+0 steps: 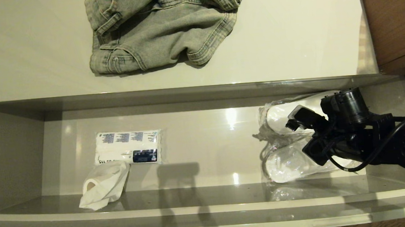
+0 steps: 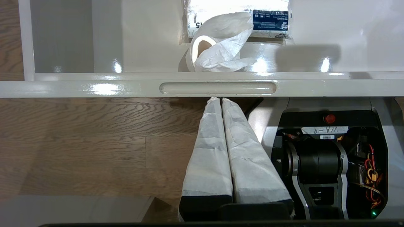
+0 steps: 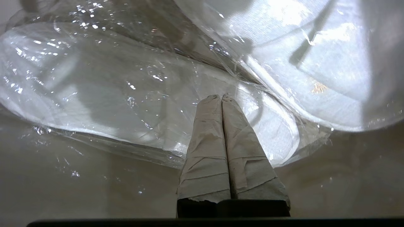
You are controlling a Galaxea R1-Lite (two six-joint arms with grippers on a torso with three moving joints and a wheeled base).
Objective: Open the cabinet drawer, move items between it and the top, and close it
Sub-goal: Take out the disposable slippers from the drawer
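Note:
The cabinet drawer (image 1: 202, 211) stands pulled out below the glossy off-white top (image 1: 296, 32). Two slipper packs in crinkly clear plastic lie at its right end, one at the back (image 1: 277, 115) and one nearer the front (image 1: 288, 164). My right arm (image 1: 353, 135) reaches down into the drawer over them and hides part of both. My right gripper (image 3: 221, 96) is shut, its tips against the plastic of a slipper pack (image 3: 104, 94); I see no film caught between them. My left gripper (image 2: 217, 99) is shut and parked under the drawer's front handle recess (image 2: 217, 88).
A folded pair of denim jeans (image 1: 161, 27) lies on the top at the back middle. In the drawer's left half are a blue-printed tissue pack (image 1: 128, 147) and a crumpled white paper roll (image 1: 104, 184). Brown wooden furniture (image 1: 395, 18) stands to the right.

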